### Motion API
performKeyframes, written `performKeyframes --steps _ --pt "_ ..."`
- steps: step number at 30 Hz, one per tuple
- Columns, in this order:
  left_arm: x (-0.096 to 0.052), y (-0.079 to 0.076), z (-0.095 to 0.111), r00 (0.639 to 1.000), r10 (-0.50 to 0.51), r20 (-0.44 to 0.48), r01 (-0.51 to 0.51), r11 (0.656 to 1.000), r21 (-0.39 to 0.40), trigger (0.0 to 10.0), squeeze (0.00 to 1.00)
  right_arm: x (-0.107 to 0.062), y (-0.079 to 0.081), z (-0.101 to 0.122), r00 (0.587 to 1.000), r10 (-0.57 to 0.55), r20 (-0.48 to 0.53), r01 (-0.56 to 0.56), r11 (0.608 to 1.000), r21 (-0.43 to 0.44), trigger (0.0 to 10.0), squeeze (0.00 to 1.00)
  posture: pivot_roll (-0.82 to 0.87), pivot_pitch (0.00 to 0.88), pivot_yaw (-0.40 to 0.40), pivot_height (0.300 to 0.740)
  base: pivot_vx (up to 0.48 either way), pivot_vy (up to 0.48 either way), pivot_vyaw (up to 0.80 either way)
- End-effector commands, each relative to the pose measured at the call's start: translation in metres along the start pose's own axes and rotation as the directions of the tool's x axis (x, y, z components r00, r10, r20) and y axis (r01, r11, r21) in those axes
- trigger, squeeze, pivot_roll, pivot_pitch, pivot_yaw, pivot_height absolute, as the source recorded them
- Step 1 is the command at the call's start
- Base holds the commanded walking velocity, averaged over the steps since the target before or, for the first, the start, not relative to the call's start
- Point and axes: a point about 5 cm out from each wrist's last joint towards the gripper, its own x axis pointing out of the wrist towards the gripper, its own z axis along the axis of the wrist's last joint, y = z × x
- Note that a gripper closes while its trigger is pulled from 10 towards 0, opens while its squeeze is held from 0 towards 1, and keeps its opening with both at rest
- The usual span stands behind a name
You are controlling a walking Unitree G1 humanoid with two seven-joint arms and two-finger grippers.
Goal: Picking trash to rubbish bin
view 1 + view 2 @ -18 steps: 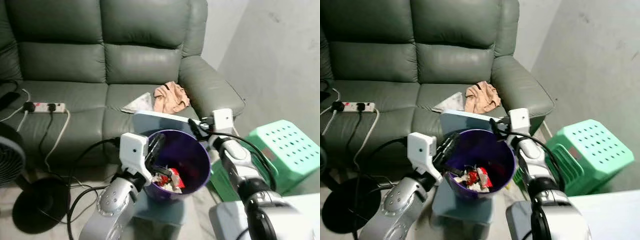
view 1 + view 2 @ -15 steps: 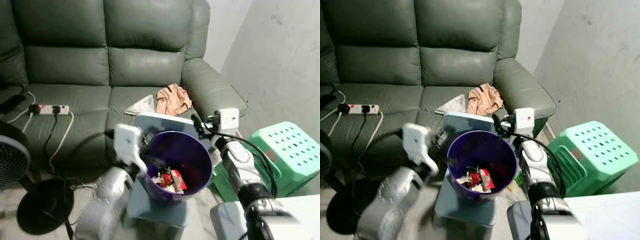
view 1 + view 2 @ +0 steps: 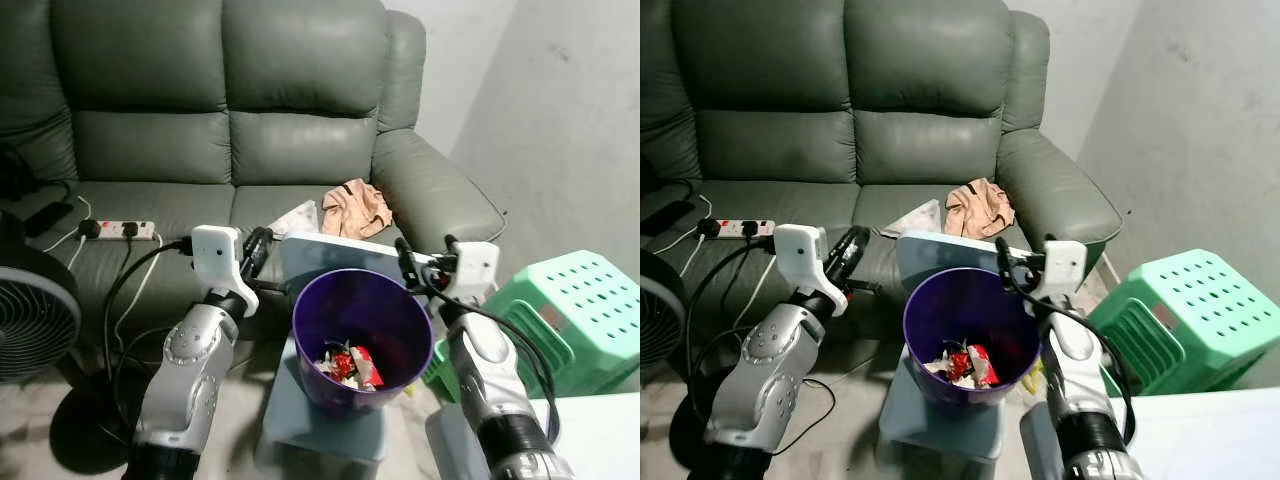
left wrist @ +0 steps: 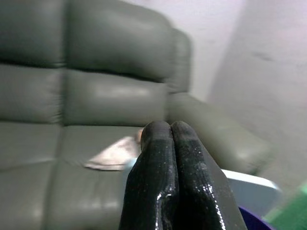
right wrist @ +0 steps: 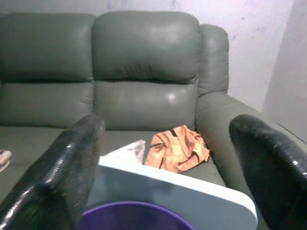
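a: green sofa (image 3: pixel 200 150) behind. left tool (image 3: pixel 845 250) pressed shut, empty, beside the purple bin (image 3: pixel 362 335). trash?

b: wrappers in the bin; orange wad (image 3: pixel 358 206) on the seat. right tool (image 5: pixel 168 167) gapes wide — reach over the rim, pinch its middle.

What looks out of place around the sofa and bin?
A crumpled peach cloth and a flat whitish wrapper lie loose on the sofa seat, behind the purple bin. A power strip with trailing cables also sits on the cushion.
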Motion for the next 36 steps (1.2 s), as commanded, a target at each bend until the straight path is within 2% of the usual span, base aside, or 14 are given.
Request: performKeyframes --steps 1,6,9,13,21,36 --pt "0.002 0.009 -0.003 0.999 0.046 -0.002 -0.045 0.999 0.017 10.0 0.00 -0.003 -0.008 0.007 0.999 -0.039 0.035 0.038 0.999 0.016 10.0 0.00 -0.01 0.000 -0.067 0.740 0.000 0.000 0.00" --pt "-0.002 0.018 -0.008 0.998 0.059 0.012 -0.059 0.997 0.042 10.0 0.00 -0.016 -0.017 0.008 0.996 -0.068 0.056 0.067 0.998 0.006 10.0 0.00 -0.01 0.000 -0.066 0.740 0.000 0.000 0.00" --pt "-0.006 0.024 -0.012 0.997 0.066 0.031 -0.066 0.998 0.008 10.0 0.00 -0.028 -0.017 0.013 0.995 -0.058 0.083 0.058 0.998 0.004 10.0 0.00 -0.01 0.000 -0.067 0.740 0.000 0.000 0.00" --pt "-0.012 0.030 -0.016 0.995 0.095 0.035 -0.095 0.995 0.004 10.0 0.00 -0.038 -0.017 0.009 0.995 -0.068 0.068 0.068 0.998 -0.002 10.0 0.00 -0.01 0.000 -0.070 0.740 0.000 0.000 0.00" --pt "-0.012 0.033 -0.016 0.994 0.100 0.048 -0.101 0.994 0.031 10.0 0.00 -0.037 -0.011 0.011 0.997 -0.062 0.054 0.062 0.998 0.003 10.0 0.00 0.00 0.000 -0.069 0.740 0.000 0.000 0.00" --pt "-0.009 0.037 -0.010 0.993 0.084 0.078 -0.087 0.995 0.040 10.0 0.00 -0.039 -0.012 0.012 0.996 -0.080 0.032 0.080 0.997 -0.008 10.0 0.00 -0.01 0.000 -0.066 0.740 0.000 0.000 0.00"
